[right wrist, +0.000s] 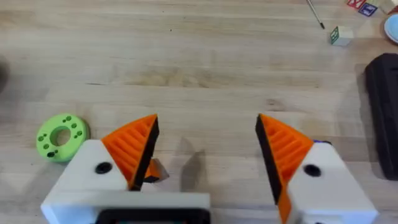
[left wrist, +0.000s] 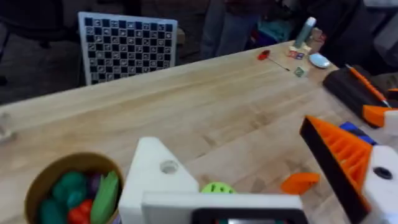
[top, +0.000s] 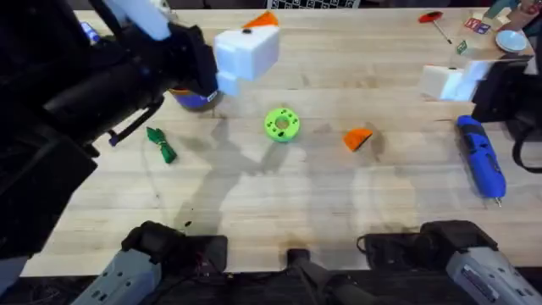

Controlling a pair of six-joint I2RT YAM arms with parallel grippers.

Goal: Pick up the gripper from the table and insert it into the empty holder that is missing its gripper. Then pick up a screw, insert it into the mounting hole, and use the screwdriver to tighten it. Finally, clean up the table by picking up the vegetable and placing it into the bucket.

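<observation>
The orange wedge gripper (top: 358,138) lies on the table right of centre, also seen past my left fingers (left wrist: 300,182). My left gripper (top: 254,34) is raised over the back left, open and empty. One of its fingers is a bare white holder (left wrist: 155,177) with a hole in it; the other carries an orange pad (left wrist: 339,155). At the right edge my right gripper (right wrist: 208,124) stands open and empty, with both orange pads on. The blue screwdriver (top: 481,157) lies at the right. The dark-green vegetable (top: 161,144) lies at the left. The bucket (top: 195,97) sits partly under my left arm. The screw is too small to tell.
A bright green ring with holes (top: 282,124) lies mid-table, left of the wedge. The bucket's gold rim (left wrist: 43,180) surrounds several toy pieces. A red-handled tool (top: 432,17) and small items sit at the back right. A checkerboard (left wrist: 127,45) stands behind the table.
</observation>
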